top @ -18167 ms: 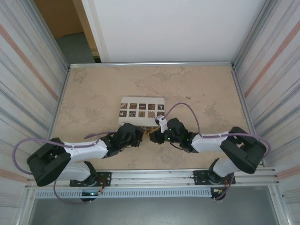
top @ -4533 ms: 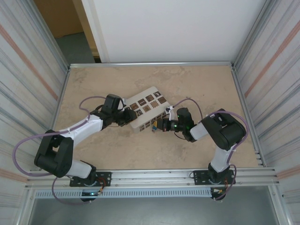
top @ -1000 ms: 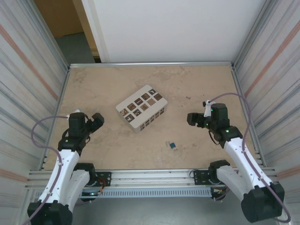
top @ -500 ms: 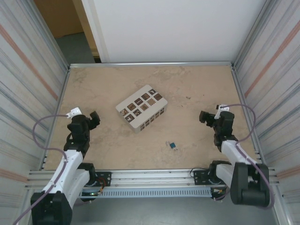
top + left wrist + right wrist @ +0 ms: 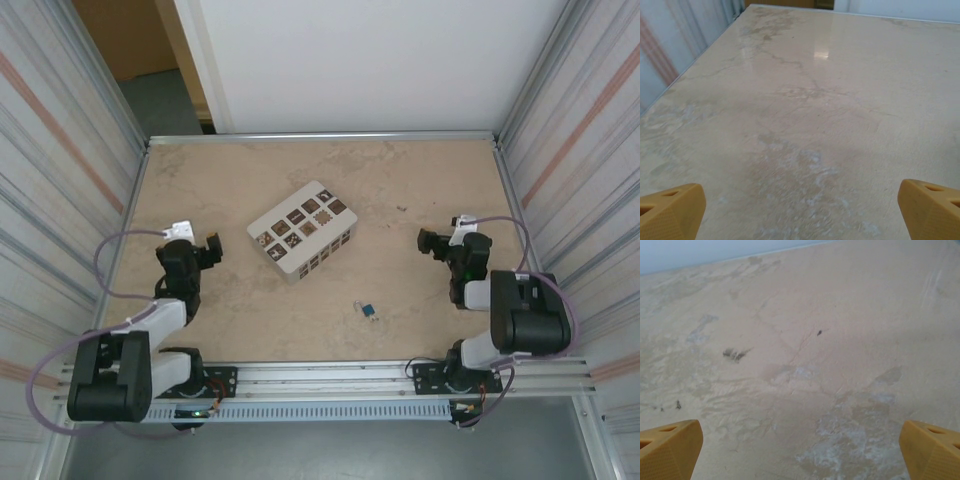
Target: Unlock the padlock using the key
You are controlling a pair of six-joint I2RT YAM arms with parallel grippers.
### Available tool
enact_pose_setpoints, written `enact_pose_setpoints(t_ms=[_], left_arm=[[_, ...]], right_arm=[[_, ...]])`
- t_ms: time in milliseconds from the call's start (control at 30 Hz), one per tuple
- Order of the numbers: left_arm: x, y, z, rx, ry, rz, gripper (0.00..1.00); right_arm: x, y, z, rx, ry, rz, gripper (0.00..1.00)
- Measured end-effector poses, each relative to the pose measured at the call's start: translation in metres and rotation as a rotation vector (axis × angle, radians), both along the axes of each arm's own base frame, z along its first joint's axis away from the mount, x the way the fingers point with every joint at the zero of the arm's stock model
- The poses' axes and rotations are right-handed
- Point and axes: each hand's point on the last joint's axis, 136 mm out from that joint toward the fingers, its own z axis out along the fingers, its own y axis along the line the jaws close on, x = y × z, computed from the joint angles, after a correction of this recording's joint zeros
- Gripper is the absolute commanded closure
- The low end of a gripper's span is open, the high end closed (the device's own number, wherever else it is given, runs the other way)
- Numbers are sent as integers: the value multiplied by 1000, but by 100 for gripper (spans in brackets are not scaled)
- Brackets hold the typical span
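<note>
The tiny blue padlock (image 5: 370,311) lies loose on the beige table (image 5: 400,180), near the front and just right of centre. A pale speck at its left side may be the key (image 5: 361,305); it is too small to be sure. My left gripper (image 5: 210,247) sits low at the table's left side, far from the padlock. In the left wrist view the left gripper (image 5: 800,215) is open, its yellow fingertips (image 5: 670,210) wide apart over bare table. My right gripper (image 5: 428,241) rests at the right side. The right wrist view shows the right gripper (image 5: 800,450) open and holding nothing.
A white box (image 5: 303,231) with a grid of brown-patterned holes stands turned at an angle in the middle of the table. Corrugated metal walls (image 5: 60,180) close in both sides, and a white panel (image 5: 360,60) stands behind the far edge.
Both arms have folded back toward their bases, with each gripper staying low at its own side of the table. The padlock and the white box have not moved.
</note>
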Motion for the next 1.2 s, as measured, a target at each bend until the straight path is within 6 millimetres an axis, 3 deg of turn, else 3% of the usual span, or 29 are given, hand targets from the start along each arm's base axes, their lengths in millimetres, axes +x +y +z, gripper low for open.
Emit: enact_pose_setpoints(t_ms=[100, 233, 333, 467, 700, 1200], left_arm=[[9, -6, 1, 4, -27, -45, 1], [20, -11, -3, 7, -52, -90, 1], [26, -15, -15, 7, -44, -119, 1], [29, -19, -33, 3, -5, -144, 1], [57, -23, -7, 16, -45, -166, 1], [54, -28, -18, 36, 9, -189, 1]], right_arm=[[0, 2, -9, 5, 29, 12, 1], [21, 1, 7, -2, 8, 12, 1], [30, -1, 19, -8, -20, 6, 1], [28, -3, 13, -17, 4, -3, 1], [27, -2, 10, -26, 15, -1, 1], [27, -3, 9, -33, 24, -11, 1]])
